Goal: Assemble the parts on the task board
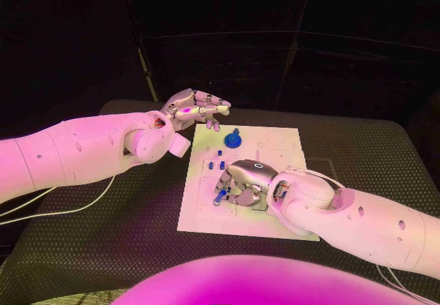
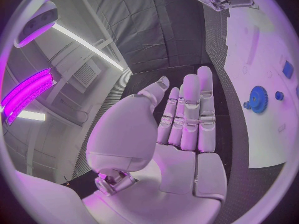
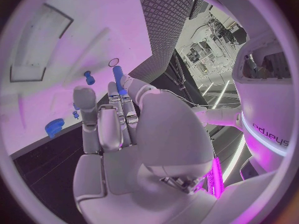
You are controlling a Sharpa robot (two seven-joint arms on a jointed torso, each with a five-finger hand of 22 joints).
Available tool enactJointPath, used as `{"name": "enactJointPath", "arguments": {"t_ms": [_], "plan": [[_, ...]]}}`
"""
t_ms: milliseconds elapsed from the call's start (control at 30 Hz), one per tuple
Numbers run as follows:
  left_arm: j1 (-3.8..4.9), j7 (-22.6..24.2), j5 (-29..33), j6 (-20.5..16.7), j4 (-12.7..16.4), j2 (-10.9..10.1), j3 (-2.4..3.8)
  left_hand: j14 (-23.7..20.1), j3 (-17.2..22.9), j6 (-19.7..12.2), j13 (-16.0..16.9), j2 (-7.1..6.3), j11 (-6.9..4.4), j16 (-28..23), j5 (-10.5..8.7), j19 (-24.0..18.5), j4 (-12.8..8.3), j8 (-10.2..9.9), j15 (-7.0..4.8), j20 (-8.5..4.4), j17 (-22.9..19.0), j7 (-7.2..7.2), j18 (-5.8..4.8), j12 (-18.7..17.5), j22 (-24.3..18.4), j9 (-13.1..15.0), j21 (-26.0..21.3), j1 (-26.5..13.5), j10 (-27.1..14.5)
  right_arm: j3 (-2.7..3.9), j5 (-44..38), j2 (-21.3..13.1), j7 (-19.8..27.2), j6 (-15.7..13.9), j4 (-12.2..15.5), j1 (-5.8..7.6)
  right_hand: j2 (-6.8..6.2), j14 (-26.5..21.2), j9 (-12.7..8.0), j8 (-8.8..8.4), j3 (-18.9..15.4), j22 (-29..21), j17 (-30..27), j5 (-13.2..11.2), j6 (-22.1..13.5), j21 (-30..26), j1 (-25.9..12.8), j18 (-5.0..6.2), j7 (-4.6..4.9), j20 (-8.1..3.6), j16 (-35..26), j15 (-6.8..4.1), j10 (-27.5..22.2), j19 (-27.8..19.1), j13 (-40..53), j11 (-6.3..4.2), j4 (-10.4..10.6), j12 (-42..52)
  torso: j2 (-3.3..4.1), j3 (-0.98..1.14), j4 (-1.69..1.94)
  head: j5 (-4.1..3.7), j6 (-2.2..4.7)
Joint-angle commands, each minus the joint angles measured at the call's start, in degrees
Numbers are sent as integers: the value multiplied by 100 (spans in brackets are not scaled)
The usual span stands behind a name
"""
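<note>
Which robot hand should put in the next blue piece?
Probably the right hand: it is over the task board and already pinches a blue peg. The left hand is open beyond the board's far corner.

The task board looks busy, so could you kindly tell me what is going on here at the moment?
The right hand is low over the white task board, pinching a small blue peg between its fingertips. The left hand hovers open past the board's far left corner, holding nothing. A blue gear sits on the board's far end, with a few small blue parts between it and the right hand.
</note>
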Motion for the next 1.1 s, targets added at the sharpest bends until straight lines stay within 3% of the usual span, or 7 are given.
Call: {"name": "enactJointPath", "arguments": {"t_ms": [33, 467, 1100], "plan": [[10, 50, 0, 42, 14, 3, 5, -19, -40, -43, -2, 38, 1, -32, -32, 20, 8, 25, 6, 30, -5, 6, 34, 19, -9, -3, -34, 26, -52, -8, -247, 22, -178, 108, -14, 3, 2, 134, -3, -15, -27, 4, 4, 29, 20, 27, -43, -18, 16, -16, 5, -14, 81, -13, -3, -43, -17, -37, 2, -2, -5, 1, -1], [10, 44, 0, 44, 12, 2, 5, -19, -40, -43, -2, 38, 1, -32, -32, 20, 8, 25, 6, 30, -5, 6, 34, 19, -9, -3, -34, 26, -52, -89, -325, 87, -255, 193, -25, 0, 1, 132, -5, -19, -31, 8, -6, 51, 21, 30, -60, -18, 18, -15, -1, -13, 83, -13, -4, -41, -16, -47, -5, -1, 0, 11, -1], [10, 42, 0, 56, 11, 7, 5, -19, -40, -43, -2, 38, 1, -32, -32, 20, 8, 25, 6, 30, -5, 6, 34, 19, -9, -3, -34, 26, -52, -104, -461, 189, -292, 59, -78, -4, 3, 132, -6, -22, -36, 1, -9, 57, 22, 27, -80, -17, 18, -13, -2, -12, 83, -19, -4, -39, -10, -56, -3, -3, 1, 20, -1]]}}
